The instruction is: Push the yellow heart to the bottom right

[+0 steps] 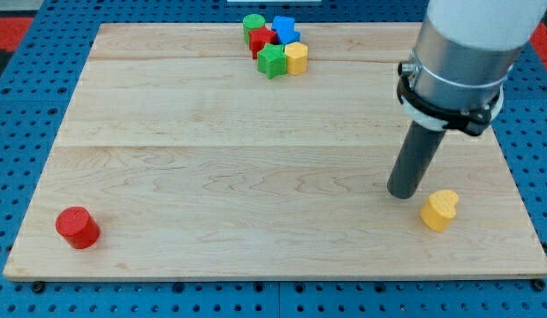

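The yellow heart point(440, 209) lies on the wooden board point(211, 177) near the view's bottom right. My tip point(402, 193) rests on the board just to the left of the heart and slightly above it, with a small gap between them. The dark rod rises from the tip to the arm's grey and white body at the view's top right.
A cluster of blocks sits at the view's top centre: a green cylinder point(253, 24), a blue block point(284, 26), a red block point(262, 41), a green block point(272, 62) and a yellow block point(296, 58). A red cylinder point(77, 227) stands at the bottom left.
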